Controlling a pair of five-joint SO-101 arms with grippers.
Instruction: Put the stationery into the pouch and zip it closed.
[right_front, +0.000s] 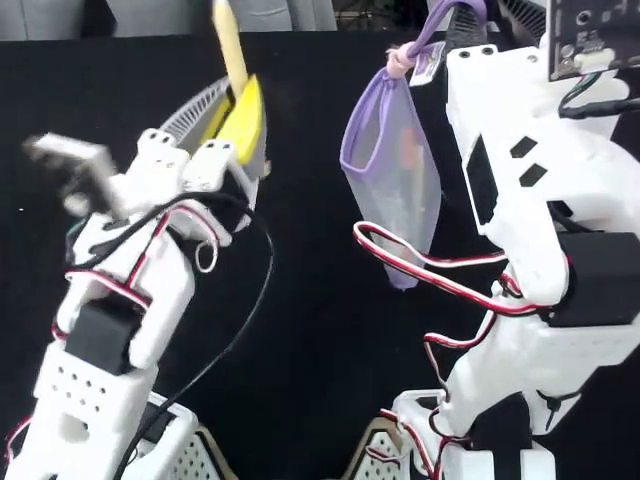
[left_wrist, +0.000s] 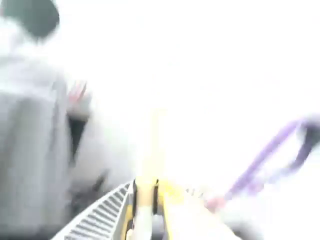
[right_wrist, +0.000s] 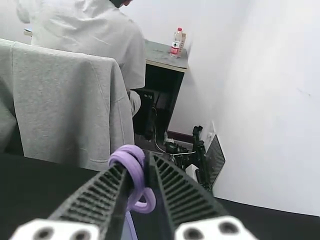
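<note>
A translucent purple pouch (right_front: 393, 170) hangs in the air above the black table, its mouth open toward the left arm. My right gripper (right_front: 441, 22) holds it from above, shut on the pouch's purple loop (right_wrist: 131, 162). My left gripper (right_front: 236, 98), with a yellow jaw, is raised to the left of the pouch and shut on a pale yellow pen (right_front: 229, 42) that stands upright above the fingers. In the left wrist view the pen (left_wrist: 149, 150) rises from the gripper (left_wrist: 145, 200), with the pouch's purple edge (left_wrist: 267, 152) off to one side.
The black table (right_front: 310, 330) lies under both arms. Red, white and black cables (right_front: 440, 270) loop across the right arm just below the pouch. A person in white sits at a desk behind a grey-covered chair (right_wrist: 65, 105).
</note>
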